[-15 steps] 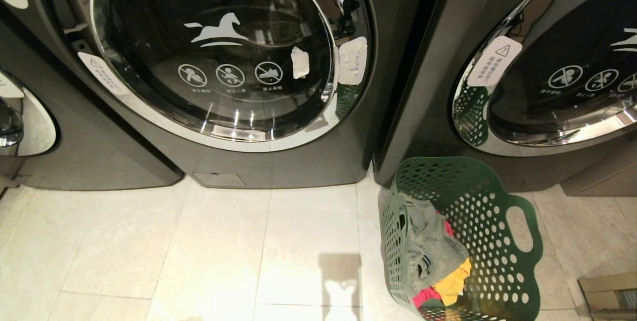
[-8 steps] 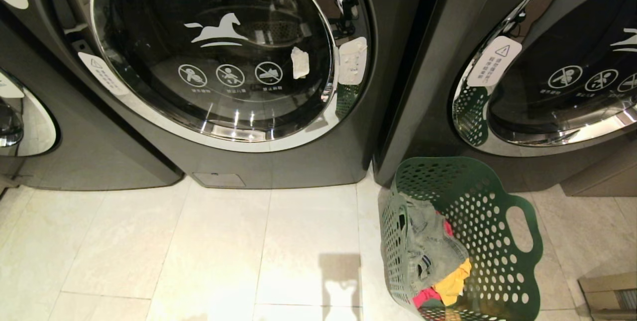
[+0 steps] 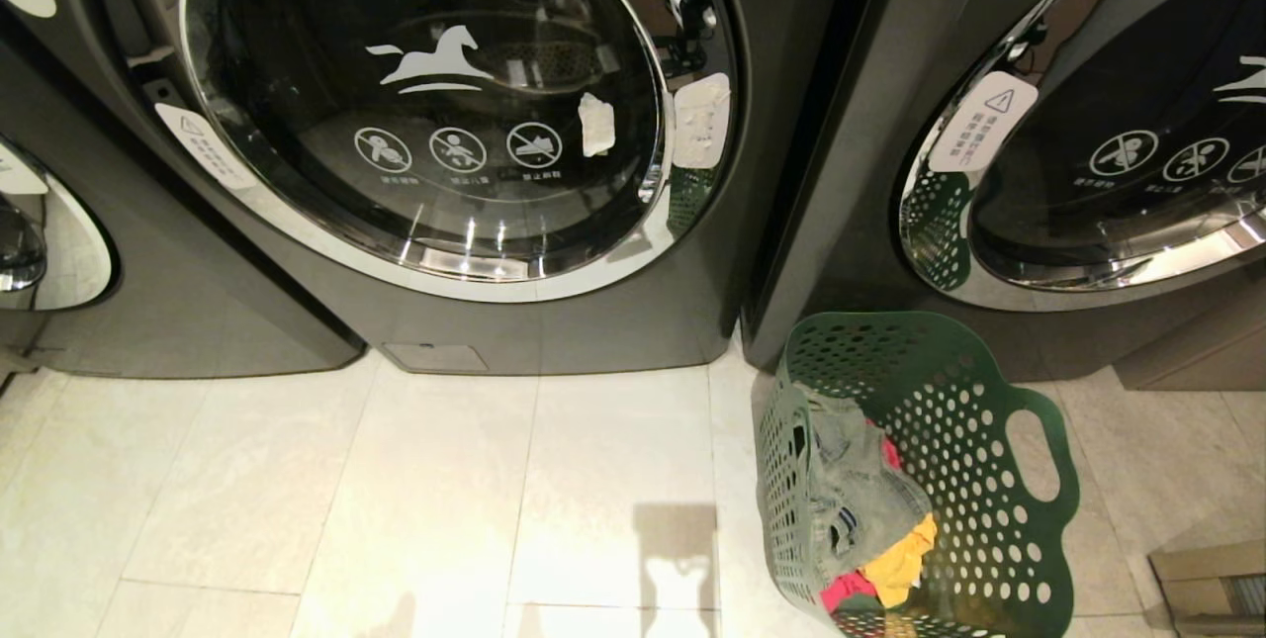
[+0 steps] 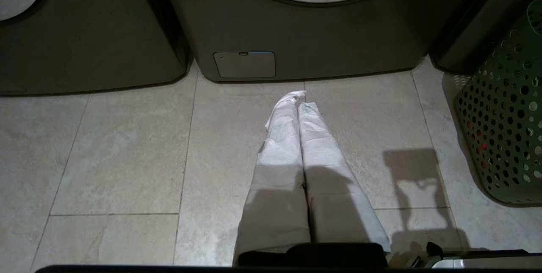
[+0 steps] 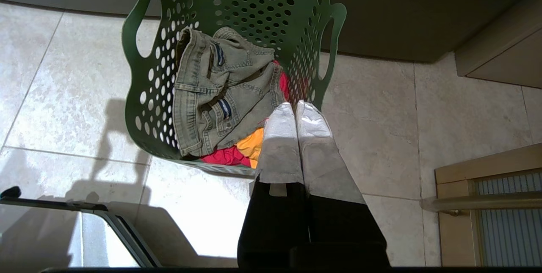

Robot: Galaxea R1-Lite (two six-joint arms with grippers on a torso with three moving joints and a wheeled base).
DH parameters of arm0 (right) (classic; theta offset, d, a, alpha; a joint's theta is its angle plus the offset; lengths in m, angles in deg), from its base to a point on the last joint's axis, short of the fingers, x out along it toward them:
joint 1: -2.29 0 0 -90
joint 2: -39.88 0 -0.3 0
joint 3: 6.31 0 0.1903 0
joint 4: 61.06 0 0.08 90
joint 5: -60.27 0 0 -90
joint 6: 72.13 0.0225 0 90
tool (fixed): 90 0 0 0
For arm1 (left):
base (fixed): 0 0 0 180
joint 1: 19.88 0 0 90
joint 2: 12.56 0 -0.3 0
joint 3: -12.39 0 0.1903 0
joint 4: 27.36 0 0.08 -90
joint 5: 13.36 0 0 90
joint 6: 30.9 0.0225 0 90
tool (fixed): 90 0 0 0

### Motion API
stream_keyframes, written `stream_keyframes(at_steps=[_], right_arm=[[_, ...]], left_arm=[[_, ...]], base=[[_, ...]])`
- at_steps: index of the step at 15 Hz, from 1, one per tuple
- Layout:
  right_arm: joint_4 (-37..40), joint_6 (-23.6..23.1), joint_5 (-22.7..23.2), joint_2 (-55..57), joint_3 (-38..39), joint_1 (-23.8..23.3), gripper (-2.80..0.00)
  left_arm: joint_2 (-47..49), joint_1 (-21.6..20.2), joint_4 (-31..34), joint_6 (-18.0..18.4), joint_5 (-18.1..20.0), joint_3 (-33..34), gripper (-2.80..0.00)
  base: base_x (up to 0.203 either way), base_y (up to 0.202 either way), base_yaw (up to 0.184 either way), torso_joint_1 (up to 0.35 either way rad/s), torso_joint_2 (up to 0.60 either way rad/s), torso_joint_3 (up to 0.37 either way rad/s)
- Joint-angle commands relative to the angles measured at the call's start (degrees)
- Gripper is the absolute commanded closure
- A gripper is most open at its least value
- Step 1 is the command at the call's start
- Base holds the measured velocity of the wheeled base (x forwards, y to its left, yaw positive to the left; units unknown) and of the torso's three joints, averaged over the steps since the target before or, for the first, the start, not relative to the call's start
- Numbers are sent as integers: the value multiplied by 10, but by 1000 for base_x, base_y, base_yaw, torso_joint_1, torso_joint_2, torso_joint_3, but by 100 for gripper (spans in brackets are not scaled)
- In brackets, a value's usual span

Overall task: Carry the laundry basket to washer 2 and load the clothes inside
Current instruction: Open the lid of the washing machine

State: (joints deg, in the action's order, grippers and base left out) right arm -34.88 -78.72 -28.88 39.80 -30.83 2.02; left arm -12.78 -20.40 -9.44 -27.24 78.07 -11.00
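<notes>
Two grippers are seen only through their own wrist cameras; neither arm appears in the head view. The left gripper [image 4: 299,98] is shut, its white-wrapped fingers [image 4: 279,137] pressed together with nothing between them, and it is pointed down over bare pale floor tiles [image 4: 127,150] near the front of a dark grey washer [image 4: 305,31] with a small grey access panel [image 4: 244,64] at its base. The right gripper [image 5: 295,110] is likewise shut and empty, held above the near rim of the laundry basket [image 5: 262,6], its tips over the edge of the clothes [image 5: 220,95]. The basket is stood on the floor against the front of the right-hand washer [image 3: 851,203], just beside the gap between the two machines. Inside it, a faded grey-green denim piece [image 3: 851,490] is laid on top, with a yellow-orange garment [image 3: 900,564] and a red garment [image 3: 843,587] showing beneath. The middle washer's round chrome-ringed door [image 3: 425,104], marked with a white horse logo, is closed. Which washer carries the number 2 cannot be told.
</notes>
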Motion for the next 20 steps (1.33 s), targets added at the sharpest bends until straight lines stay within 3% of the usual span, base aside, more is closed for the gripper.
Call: stream_keyframes(at_steps=[1,8,15,20], right_arm=[[-2,1,0,1,2,0,0],[-12,0,1,0,6,0,0],[-31,46,-2,0,12,0,0],[-31,47,-2,1,12,0,0]], left_arm=[[2,0,-3,0,0,22,0],[2,0,-11,1,-2,23,0],[2,0,-10,0,-3,23,0],[2,0,-10,0,-3,23,0]], base=[[0,0,0,0,0,0],[0,0,0,0,0,0],[0,0,0,0,0,0],[0,0,0,0,0,0]])
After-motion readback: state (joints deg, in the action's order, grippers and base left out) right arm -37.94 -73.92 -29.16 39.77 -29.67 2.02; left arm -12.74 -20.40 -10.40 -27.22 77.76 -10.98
